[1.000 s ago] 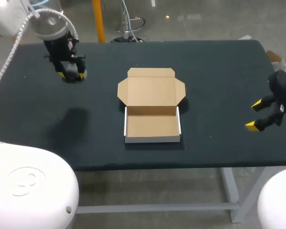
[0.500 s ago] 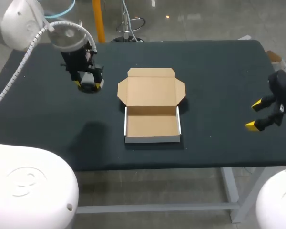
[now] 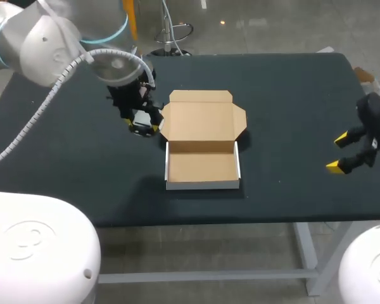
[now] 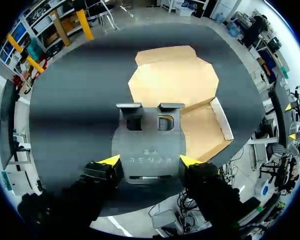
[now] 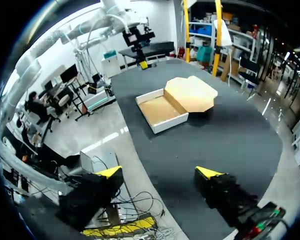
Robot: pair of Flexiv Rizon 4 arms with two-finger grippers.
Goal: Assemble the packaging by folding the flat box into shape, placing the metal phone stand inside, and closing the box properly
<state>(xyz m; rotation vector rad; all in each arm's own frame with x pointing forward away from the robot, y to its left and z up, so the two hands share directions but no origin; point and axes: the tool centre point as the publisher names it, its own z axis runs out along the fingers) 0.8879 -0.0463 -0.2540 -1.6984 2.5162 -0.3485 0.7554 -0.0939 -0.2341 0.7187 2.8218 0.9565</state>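
One grey metal stand (image 4: 149, 142) in left gripper (image 4: 150, 161); cardboard box (image 3: 201, 120) — open — beside.

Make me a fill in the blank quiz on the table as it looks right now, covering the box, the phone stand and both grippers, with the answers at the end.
1. The left gripper is shut on the grey metal ____.
2. The box has its lid folded back, so it is ____.
3. Inside, the box is ____.
4. The right gripper is open and holds ____.
Missing words: phone stand; open; empty; nothing.
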